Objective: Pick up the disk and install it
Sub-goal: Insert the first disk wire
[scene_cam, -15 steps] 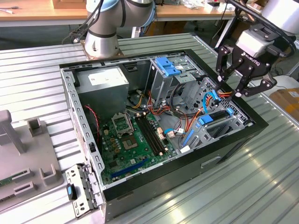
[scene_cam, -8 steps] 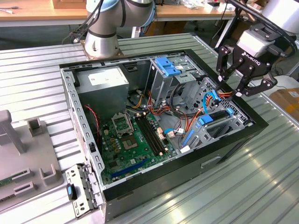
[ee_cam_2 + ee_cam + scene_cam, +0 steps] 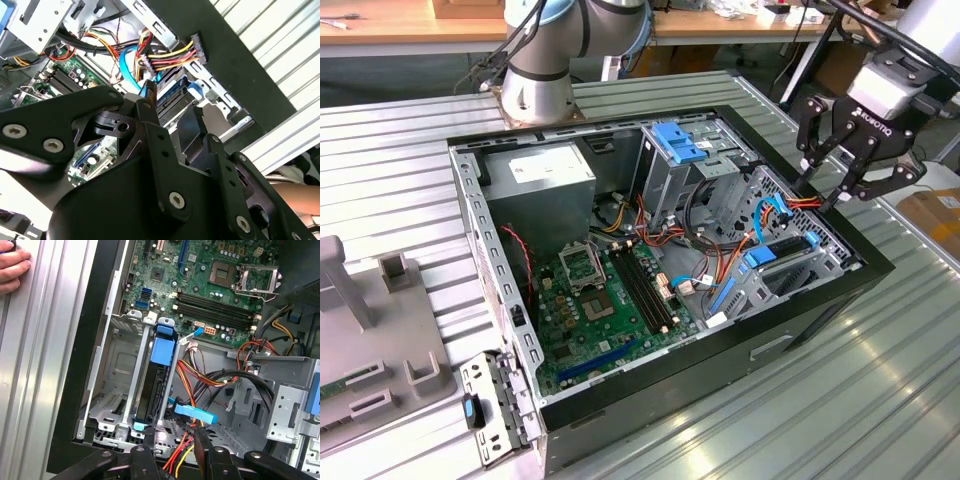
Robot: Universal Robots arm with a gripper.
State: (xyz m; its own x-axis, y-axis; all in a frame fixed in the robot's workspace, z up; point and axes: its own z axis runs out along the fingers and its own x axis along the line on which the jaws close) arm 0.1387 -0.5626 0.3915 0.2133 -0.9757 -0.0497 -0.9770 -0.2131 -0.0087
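The disk (image 3: 150,390) stands on edge in a slot of the metal drive bay (image 3: 112,370) at the side of the open computer case (image 3: 820,300). Its blue plastic carrier (image 3: 162,350) shows at the end toward the motherboard. In the exterior view the disk (image 3: 782,252) sits in the bay near the case's right wall, and in the second wrist view the disk (image 3: 172,97) lies just beyond the fingertips. My gripper (image 3: 830,170) hangs open above that corner of the case with nothing between its fingers (image 3: 146,460). It is apart from the disk.
Red, yellow and blue cables (image 3: 200,390) run beside the bay. The motherboard (image 3: 610,300) and a grey power-supply box (image 3: 540,170) fill the case's left part, and a blue-latched drive cage (image 3: 680,140) stands at the back. A person's hand (image 3: 12,270) rests on the ribbed table (image 3: 880,380).
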